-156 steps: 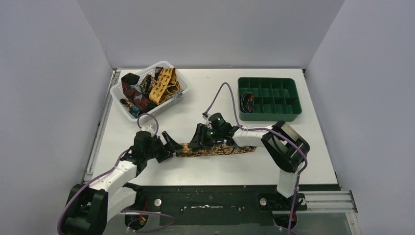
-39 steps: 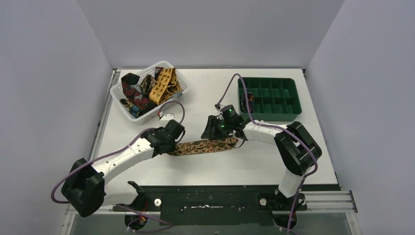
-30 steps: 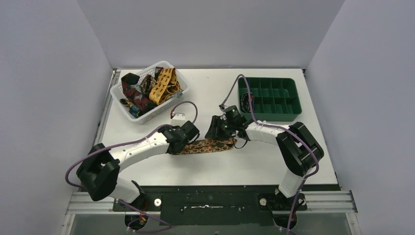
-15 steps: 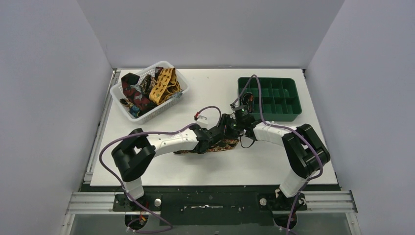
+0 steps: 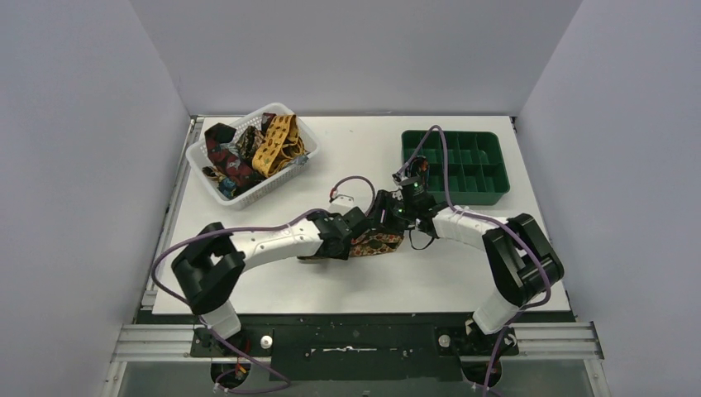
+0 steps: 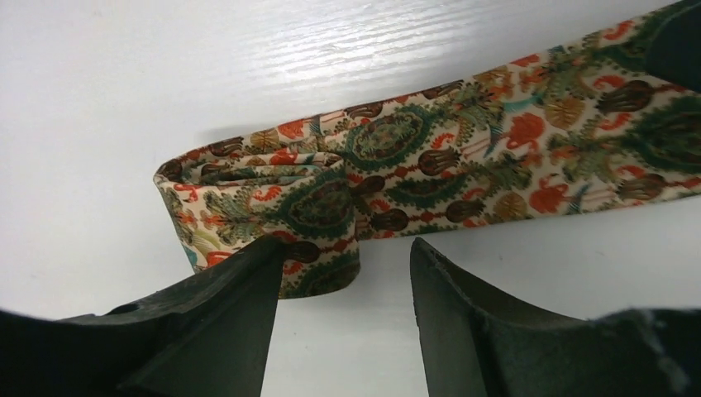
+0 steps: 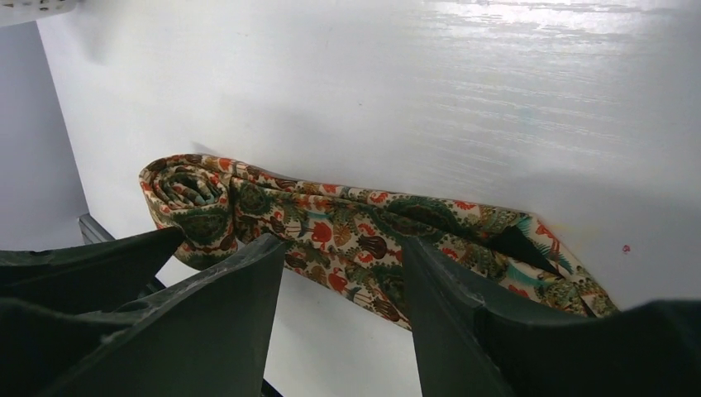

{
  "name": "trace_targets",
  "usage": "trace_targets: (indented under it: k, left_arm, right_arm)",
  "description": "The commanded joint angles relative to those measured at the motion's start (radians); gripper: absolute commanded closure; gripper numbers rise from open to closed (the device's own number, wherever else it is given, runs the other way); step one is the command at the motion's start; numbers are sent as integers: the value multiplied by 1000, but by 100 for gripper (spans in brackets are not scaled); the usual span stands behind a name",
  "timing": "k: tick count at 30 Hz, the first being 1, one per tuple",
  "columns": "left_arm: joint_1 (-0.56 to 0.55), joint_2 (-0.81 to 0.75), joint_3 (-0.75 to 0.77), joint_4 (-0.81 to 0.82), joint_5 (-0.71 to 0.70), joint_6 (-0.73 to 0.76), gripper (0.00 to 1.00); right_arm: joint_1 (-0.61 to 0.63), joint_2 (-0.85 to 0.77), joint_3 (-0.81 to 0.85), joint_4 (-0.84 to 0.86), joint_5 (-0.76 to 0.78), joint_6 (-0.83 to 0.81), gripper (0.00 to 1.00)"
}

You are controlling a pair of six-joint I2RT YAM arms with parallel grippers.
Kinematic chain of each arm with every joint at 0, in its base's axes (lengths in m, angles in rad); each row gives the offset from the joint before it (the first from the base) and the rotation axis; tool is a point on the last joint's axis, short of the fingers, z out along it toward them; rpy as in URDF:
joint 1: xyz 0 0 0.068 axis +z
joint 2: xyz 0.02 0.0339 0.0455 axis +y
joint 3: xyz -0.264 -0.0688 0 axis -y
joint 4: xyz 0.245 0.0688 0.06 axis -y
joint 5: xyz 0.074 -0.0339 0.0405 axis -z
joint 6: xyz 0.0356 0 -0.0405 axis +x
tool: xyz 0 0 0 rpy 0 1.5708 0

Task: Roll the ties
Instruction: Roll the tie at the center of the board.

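White grained table [image 5: 347, 157] bears half-coiled patterned tie [image 6: 463, 165]; left gripper [image 6: 345, 248], right gripper [image 7: 340, 244] gape

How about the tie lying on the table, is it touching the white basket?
Apart. The top view shows the tie well clear of the basket, with a wide stretch of bare table between them.

1. The overhead view is lit brightly and evenly; only soft shadows are cast beneath the arms.
2. Streaks of glare are seen on the white table [image 7: 529, 50] in both wrist views.
3. The tie [image 6: 463, 157] is rendered sharply, while the near fingers [image 6: 207, 331] are left dark and blurred.
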Motion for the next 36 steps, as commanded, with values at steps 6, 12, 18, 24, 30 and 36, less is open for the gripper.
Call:
trace_targets:
  k: [6,12,18,24,30,36]
  left_arm:
    - [148,-370,-158,288,269,30,38]
    - [237,-561,-261,323,314,23,29]
    - [383,-689,-437,347,411,-37,24]
    - [547,-881,-637,445,544,-86,10]
    - [692,-966,-720,459,663,-98,8]
    - [726,-959,-759,492,704,-100,8]
  right_arm:
    - [-6,-66,12,96,-77,3,41]
    - [41,-55,15,217,-146,20,32]
    - [157,22,90,210,-113,23,27]
    - [247,120,156,185,-92,28,26]
    - [260,186,208,140,-91,5,26]
    - [252,273,320,20,-119,-84,33]
